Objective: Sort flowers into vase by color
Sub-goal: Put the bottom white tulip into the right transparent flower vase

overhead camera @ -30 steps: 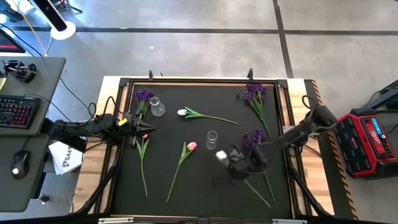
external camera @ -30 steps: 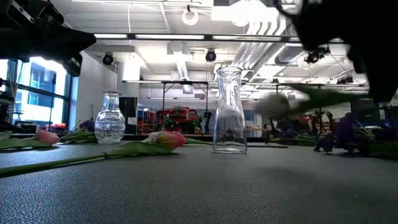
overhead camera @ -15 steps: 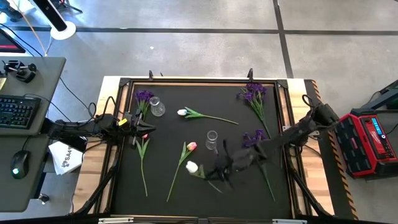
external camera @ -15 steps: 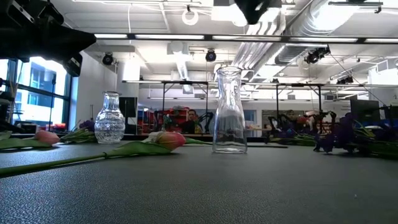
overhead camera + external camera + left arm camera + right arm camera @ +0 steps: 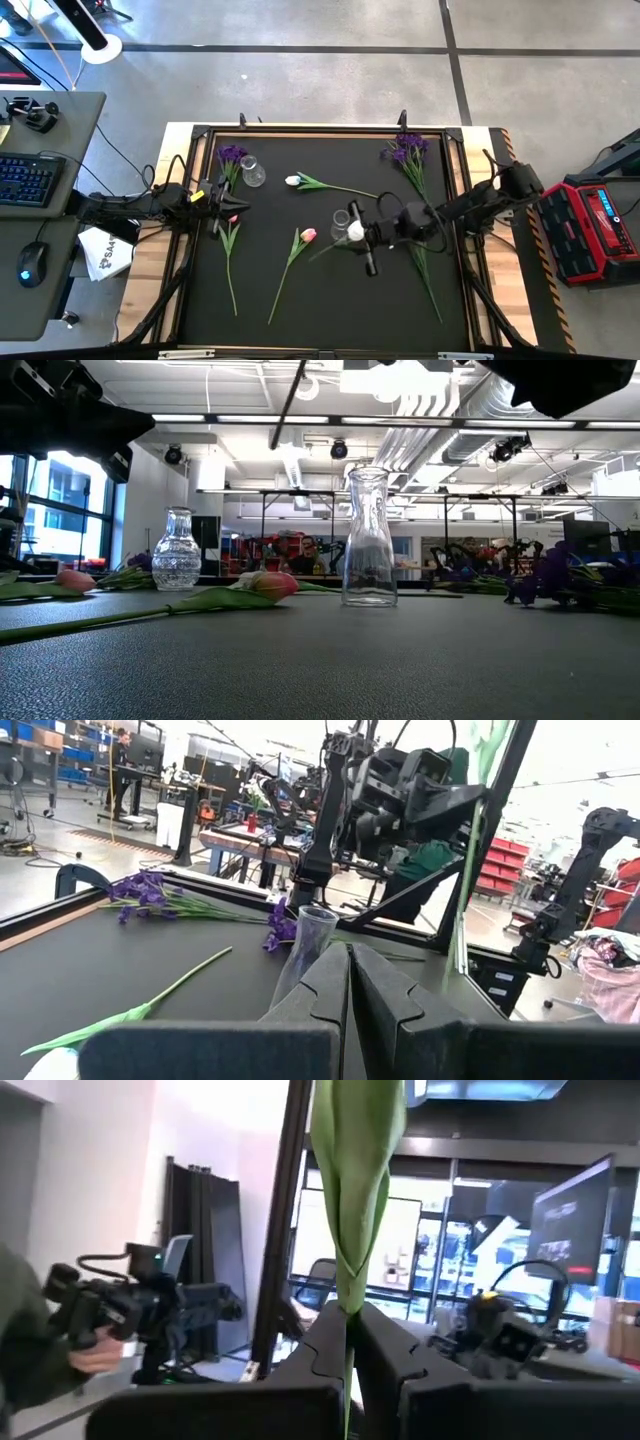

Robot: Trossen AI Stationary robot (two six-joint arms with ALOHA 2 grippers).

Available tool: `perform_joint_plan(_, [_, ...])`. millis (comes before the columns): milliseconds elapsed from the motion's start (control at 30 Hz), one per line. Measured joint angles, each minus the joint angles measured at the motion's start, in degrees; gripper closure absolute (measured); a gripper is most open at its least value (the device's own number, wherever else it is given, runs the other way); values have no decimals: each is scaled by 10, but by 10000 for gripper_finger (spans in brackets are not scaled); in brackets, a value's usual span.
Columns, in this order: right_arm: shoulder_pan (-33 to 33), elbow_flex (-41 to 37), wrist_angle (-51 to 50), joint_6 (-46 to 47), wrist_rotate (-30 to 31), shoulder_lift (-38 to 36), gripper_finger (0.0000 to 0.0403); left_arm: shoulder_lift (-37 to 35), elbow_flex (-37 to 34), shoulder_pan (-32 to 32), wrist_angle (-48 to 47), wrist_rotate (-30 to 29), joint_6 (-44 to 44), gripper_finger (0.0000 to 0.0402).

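My right gripper [image 5: 365, 238] is shut on a white tulip [image 5: 355, 232], lifted high beside the slim glass vase [image 5: 341, 222]. In the right wrist view its green leaf [image 5: 350, 1170] rises from my shut fingers. My left gripper [image 5: 235, 207] is shut and empty at the table's left edge, next to a pink tulip [image 5: 233, 218]. Lying on the mat are another white tulip [image 5: 293, 181], a pink tulip [image 5: 308, 235], and purple flowers by the round vase [image 5: 252, 170] and at the far right [image 5: 408, 148]. My right gripper pinches the white tulip's green stem and leaf [image 5: 348, 1305] between its two fingers, well below the head. The fingers come about level from the table's right. The tulip is lifted clear of the table, and its stem [image 5: 322, 251] slants away toward the near left.
A purple flower's stem [image 5: 425, 280] lies under my right arm toward the near edge. The slim vase [image 5: 368, 540] and round vase [image 5: 177, 550] stand upright on the black mat. A desk with a keyboard and mouse stands left of the table.
My right gripper has carried the white tulip first toward the near left, then back toward the far side beside the slim vase, rising as it went. The tulip has turned about in the hold and left the low view. The gripper stays shut.
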Motion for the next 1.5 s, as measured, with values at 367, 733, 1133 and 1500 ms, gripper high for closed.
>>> perform_joint_plan(367, [-12,-15,-232,-40,145,-193,403,0,0,0,0,-17,0,396])
perform_joint_plan(733, [-37,-15,-324,-35,202,-240,403,0,0,0,0,-21,0,396])
perform_joint_plan(1133, [-51,-15,-405,32,211,-238,403,0,0,0,1,-21,0,397])
perform_joint_plan(1500, [-58,-15,-398,56,209,-183,403,0,0,0,4,-20,0,396])
